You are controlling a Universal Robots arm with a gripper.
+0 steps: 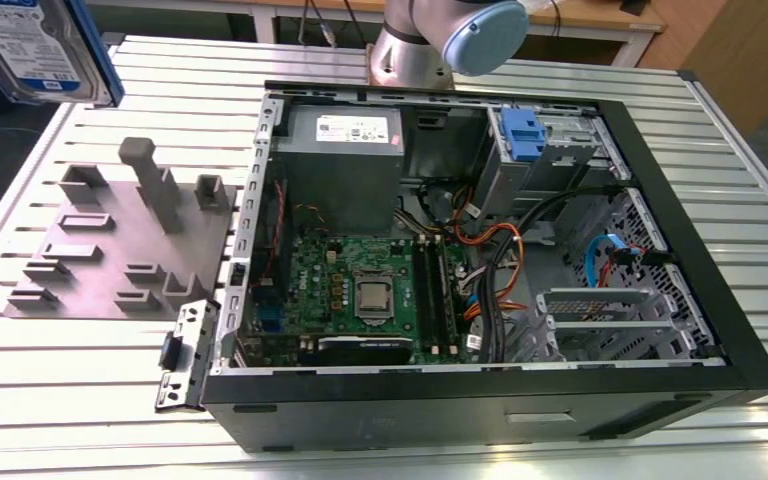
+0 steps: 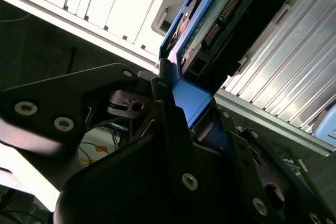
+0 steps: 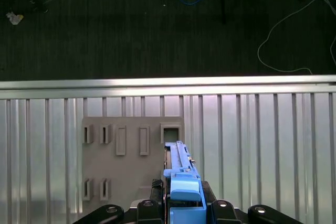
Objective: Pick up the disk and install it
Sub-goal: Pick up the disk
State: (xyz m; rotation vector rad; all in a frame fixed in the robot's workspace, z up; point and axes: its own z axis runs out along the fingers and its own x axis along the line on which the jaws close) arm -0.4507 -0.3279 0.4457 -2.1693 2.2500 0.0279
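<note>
The disk (image 1: 35,45), a silver drive with a white-and-blue label and a blue carrier frame, hangs in the air at the exterior view's far left, above the table's edge. In the first wrist view the disk (image 3: 178,169) stands edge-on over the grey fixture plate (image 3: 131,156), and my gripper (image 3: 184,204) is shut on its blue frame. The second wrist view looks along the disk (image 2: 226,19), showing its connector edge, with the gripper (image 2: 191,103) clamped on the blue carrier.
An open computer case (image 1: 704,300) lies on the slatted aluminium table (image 1: 64,400), with a motherboard, cables, a grey power supply box (image 1: 344,150) and a metal drive cage with a blue tab (image 1: 524,135). The grey fixture plate (image 1: 104,255) carries upright posts. The arm's base (image 1: 424,45) stands behind the case.
</note>
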